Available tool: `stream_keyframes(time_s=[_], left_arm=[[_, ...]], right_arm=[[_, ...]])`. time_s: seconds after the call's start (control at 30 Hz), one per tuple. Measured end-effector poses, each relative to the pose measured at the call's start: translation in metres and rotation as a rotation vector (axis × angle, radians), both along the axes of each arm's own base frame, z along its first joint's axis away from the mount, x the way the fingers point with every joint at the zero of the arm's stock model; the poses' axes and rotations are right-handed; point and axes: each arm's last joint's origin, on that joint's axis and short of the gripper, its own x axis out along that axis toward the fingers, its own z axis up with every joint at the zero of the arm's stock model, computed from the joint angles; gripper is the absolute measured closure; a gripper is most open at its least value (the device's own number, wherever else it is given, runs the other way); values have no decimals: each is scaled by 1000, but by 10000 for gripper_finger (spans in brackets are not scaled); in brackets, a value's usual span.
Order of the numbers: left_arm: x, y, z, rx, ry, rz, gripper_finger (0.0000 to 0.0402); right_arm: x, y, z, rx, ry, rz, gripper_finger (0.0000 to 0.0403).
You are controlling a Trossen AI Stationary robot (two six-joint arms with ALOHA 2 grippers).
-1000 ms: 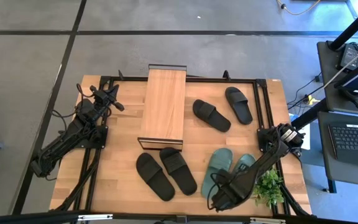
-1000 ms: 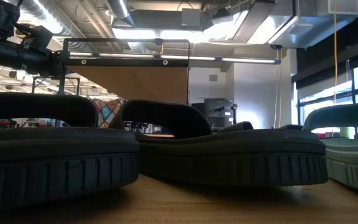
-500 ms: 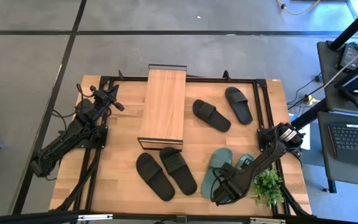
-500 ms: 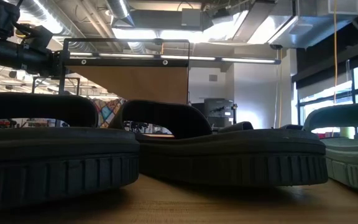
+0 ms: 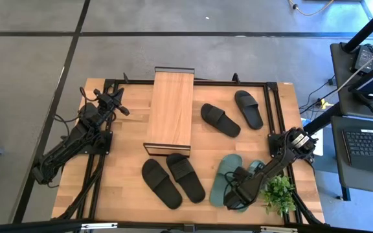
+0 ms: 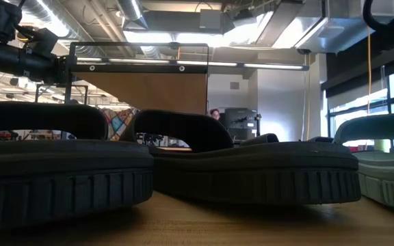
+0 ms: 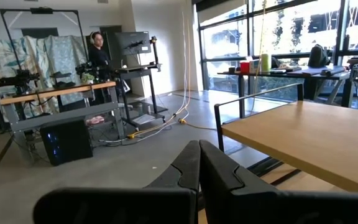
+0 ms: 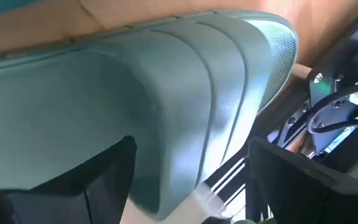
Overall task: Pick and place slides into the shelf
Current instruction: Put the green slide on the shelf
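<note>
Your right gripper (image 5: 236, 193) is low over the green slides (image 5: 224, 175), near the front right corner of the desk (image 5: 128, 175). Its fingers (image 8: 107, 171) are spread wide, one on each side of the ribbed strap of one green slide (image 8: 185, 118), and they do not close on it. Whether they touch the rubber, you cannot tell. This pair lies side by side, toes pointing toward the shelf side. A small green plant (image 5: 279, 191) stands just beside the right arm, at the desk's right edge, so there is little free room on that side.

To the left of the green pair, two black slides (image 5: 172, 181) lie close together near the front edge. In the low view they fill the foreground. Two more black slides (image 5: 220, 120) rest farther back, side by side, one (image 5: 248, 108) near the rear right edge. Between these groups the desk shows bare wood.

The shelf (image 5: 170, 110) stands at the rear centre, its long side running front to back, its wood top bare.

Your left gripper (image 5: 118, 105) waits at the left side of the desk, well apart from the slides, beside the shelf. Its fingers (image 7: 219, 177) are pressed together.

A person stands far back in the room.
</note>
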Motion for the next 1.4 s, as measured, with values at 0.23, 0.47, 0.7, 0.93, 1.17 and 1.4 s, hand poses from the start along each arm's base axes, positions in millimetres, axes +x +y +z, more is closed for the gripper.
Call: stream_keyframes(time_s=[0.23,0.47,0.7,0.93,1.17,1.4], left_arm=[[0,0,0,0,0,0,401],[0,0,0,0,0,0,401],[0,0,0,0,0,0,401],[0,0,0,0,0,1,401],[0,0,0,0,0,0,401],[0,0,0,0,0,0,401]], right_arm=[[-3,-3,-10,0,-9,-1,92],[-4,-4,-14,-1,-23,7,96],[-6,-7,-14,-37,-7,10,171],[-6,-7,-14,-44,-4,10,295],[-7,-8,-14,-80,-2,-34,388],[-5,-6,1,-97,25,-34,391]])
